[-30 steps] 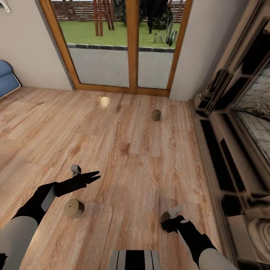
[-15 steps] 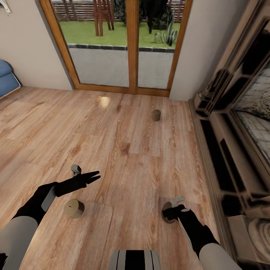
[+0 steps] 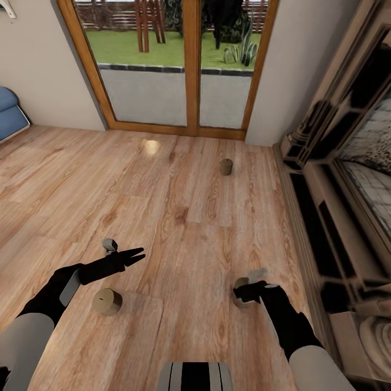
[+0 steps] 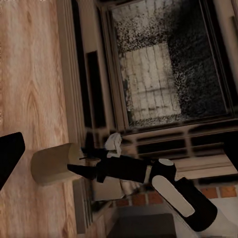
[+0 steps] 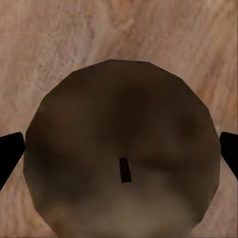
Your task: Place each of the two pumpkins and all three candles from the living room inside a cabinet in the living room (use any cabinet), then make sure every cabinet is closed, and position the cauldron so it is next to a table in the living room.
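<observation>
Straddling candle (image 5: 121,158), right gripper (image 3: 245,292) fingers spread.

A warm wood-plank floor (image 3: 179,217) runs up to a wooden-framed glass door (image 3: 179,65), beyond which lie grey paving and a green lawn. Plain beige walls (image 3: 38,70) stand on both sides of the door. A brick-and-stone fireplace (image 3: 347,179) is right of the door, a blue cushioned seat (image 3: 10,111) left of it.

Wooden plank floor (image 3: 179,217), glazed patio doors (image 3: 174,65), brick-and-stone fireplace (image 3: 353,179), blue cushion (image 3: 8,111)
</observation>
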Controlling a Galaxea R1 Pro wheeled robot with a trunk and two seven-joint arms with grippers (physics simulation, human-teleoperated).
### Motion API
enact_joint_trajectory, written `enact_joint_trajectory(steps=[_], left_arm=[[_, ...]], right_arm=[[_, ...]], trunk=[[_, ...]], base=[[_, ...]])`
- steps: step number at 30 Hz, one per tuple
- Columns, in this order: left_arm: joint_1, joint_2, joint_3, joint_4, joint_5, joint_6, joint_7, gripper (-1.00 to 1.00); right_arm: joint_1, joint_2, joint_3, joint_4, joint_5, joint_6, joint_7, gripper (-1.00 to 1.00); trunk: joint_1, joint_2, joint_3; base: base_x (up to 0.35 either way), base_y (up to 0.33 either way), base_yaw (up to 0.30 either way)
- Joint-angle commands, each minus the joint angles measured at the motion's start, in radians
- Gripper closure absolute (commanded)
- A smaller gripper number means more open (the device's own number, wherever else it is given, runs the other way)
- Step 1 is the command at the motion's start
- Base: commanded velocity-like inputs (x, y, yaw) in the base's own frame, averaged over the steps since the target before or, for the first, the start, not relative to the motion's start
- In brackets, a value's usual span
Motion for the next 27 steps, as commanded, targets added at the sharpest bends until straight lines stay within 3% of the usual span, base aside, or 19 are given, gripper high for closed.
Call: enact_joint_trajectory(steps=[1, 4, 7, 8, 10, 17, 21, 27], left_arm=[[0.0, 0.012, 0.0, 0.0, 0.0, 0.0, 0.0, -1.0], [0.0, 0.019, 0.001, -0.001, 0.0, 0.0, 0.0, -1.0], [0.0, 0.022, 0.019, -0.001, -0.001, 0.0, 0.001, -1.0], [0.0, 0.023, 0.047, -0.001, -0.001, 0.0, 0.001, -1.0], [0.0, 0.025, 0.08, -0.002, -0.001, 0.0, 0.0, -1.0], [0.001, 0.051, 0.094, -0.003, -0.003, 0.0, 0.002, -1.0], [0.0, 0.084, 0.096, -0.003, -0.005, 0.001, 0.008, -1.0], [0.001, 0.097, 0.096, -0.006, -0.01, 0.003, 0.013, -1.0]], right_arm=[[0.0, -0.004, -0.007, -0.088, 0.004, 0.055, 0.127, 1.0], [0.0, -0.006, -0.044, -0.143, 0.004, 0.072, 0.227, 1.0], [0.0, -0.002, -0.133, -0.208, 0.004, 0.078, 0.336, 1.0], [0.0, 0.001, -0.188, -0.254, 0.004, 0.08, 0.413, 1.0], [0.0, 0.004, -0.24, -0.328, 0.004, 0.084, 0.481, 1.0], [0.0, 0.006, -0.265, -0.409, 0.002, 0.094, 0.509, 1.0], [0.007, 0.006, -0.267, -0.412, 0.001, 0.093, 0.51, 1.0], [0.012, 0.005, -0.267, -0.411, 0.002, 0.092, 0.51, 1.0]], trunk=[[0.0, 0.0, 0.0], [0.0, 0.0, 0.0], [0.0, 0.0, 0.0], [0.0, 0.0, 0.0], [0.0, 0.0, 0.0], [0.0, 0.0, 0.0], [0.0, 0.0, 0.0], [0.0, 0.0, 0.0]], base=[[0.0, 0.0, 0.0], [0.0, 0.0, 0.0], [0.0, 0.0, 0.0], [0.0, 0.0, 0.0], [0.0, 0.0, 0.002], [0.0, 0.0, 0.187], [0.0, 0.0, 0.282], [0.0, 0.0, 0.287]])
